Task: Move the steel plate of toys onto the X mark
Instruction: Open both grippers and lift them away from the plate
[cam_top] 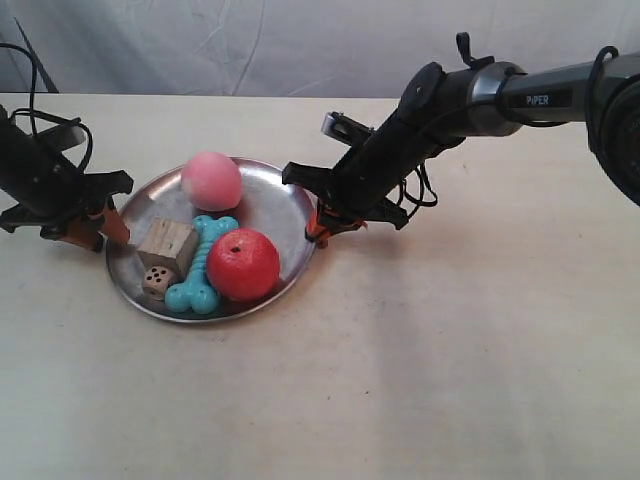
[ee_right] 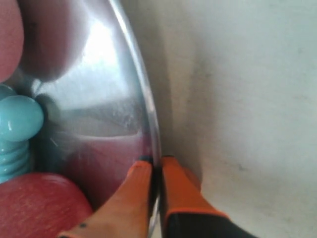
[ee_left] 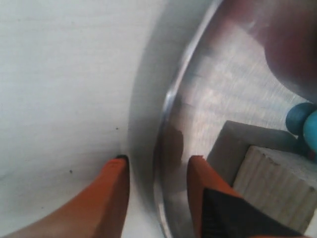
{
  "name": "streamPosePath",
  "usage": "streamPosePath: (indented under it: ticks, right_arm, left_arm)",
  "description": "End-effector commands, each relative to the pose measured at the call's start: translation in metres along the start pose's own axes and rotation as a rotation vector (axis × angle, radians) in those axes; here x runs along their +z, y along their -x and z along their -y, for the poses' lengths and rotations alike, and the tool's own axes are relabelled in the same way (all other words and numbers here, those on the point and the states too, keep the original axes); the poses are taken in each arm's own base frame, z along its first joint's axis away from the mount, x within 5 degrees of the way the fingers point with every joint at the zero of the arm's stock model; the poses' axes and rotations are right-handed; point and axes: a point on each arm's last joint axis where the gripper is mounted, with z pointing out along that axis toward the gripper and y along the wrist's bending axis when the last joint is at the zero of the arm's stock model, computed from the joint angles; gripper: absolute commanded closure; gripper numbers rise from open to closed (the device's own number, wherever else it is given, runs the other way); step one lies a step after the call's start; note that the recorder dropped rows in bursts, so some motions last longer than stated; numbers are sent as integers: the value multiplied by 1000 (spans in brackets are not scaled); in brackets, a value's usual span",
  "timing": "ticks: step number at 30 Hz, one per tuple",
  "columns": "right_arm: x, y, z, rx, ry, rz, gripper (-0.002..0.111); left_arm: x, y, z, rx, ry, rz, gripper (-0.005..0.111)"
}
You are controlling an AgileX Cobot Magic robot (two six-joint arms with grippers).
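Pinching the right rim of the steel plate (cam_top: pixel 275 215), my right gripper (ee_right: pixel 154 166) is clamped on the metal. My left gripper (ee_left: pixel 158 161) straddles the left rim, jaws apart, holding nothing. The plate sits left of centre on the table (cam_top: pixel 450 360), and I see bare room near and right.

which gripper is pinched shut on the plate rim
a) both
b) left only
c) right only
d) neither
C: the right gripper has its fingers closed on the rim of the steel plate, while the left gripper only straddles the rim, with a gap on each side.
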Motion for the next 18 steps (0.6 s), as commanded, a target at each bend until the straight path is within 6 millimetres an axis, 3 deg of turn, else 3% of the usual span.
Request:
streamPosePath:
  ticks: [1,8,10,12,13,15,18]
  right_arm:
    - [-5,4,-2,-59,-25,35,108]
    - [-5,5,-2,-59,-26,42,107]
    - [-5,5,-2,-59,-27,45,95]
    - [-5,5,-1,-59,-27,49,70]
    - [-5,6,-1,-59,-28,56,52]
    - [-6,5,-2,-64,-29,46,43]
    - [-11,4,-3,-82,-39,34,43]
  left_arm:
    - [-6,0,3,17,4,14,68]
    - [-17,2,7,32,12,62,68]
    - [-21,3,9,33,11,82,68]
    - [-25,3,11,36,11,94,68]
    - [-28,3,12,39,11,101,68]
    - [-34,4,15,41,6,119,68]
    - [-48,5,22,49,4,177,68]
